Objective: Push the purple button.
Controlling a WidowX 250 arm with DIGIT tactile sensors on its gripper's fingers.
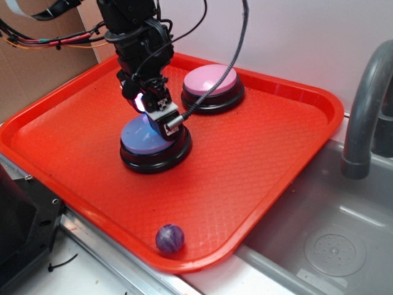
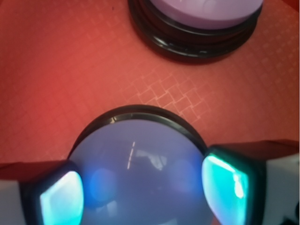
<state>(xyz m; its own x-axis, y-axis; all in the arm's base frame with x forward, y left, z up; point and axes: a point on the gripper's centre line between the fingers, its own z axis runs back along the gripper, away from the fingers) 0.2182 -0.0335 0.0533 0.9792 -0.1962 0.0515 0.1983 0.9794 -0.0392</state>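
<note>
Red tray (image 1: 264, 153) fills the frame, and just left of centre sits the purple button (image 1: 144, 136), a periwinkle dome on a black round base, glossy with a faint glare in the wrist view. Gripper (image 1: 151, 107) right on top of it, fingers (image 2: 225, 180) spread wide across the dome. Pink button (image 1: 212, 83) behind, small marbled ball (image 1: 169, 238) at the bottom edge.

The claw (image 1: 149, 107) hides part of the purple button (image 1: 144, 138); contact seems likely but unclear.
</note>
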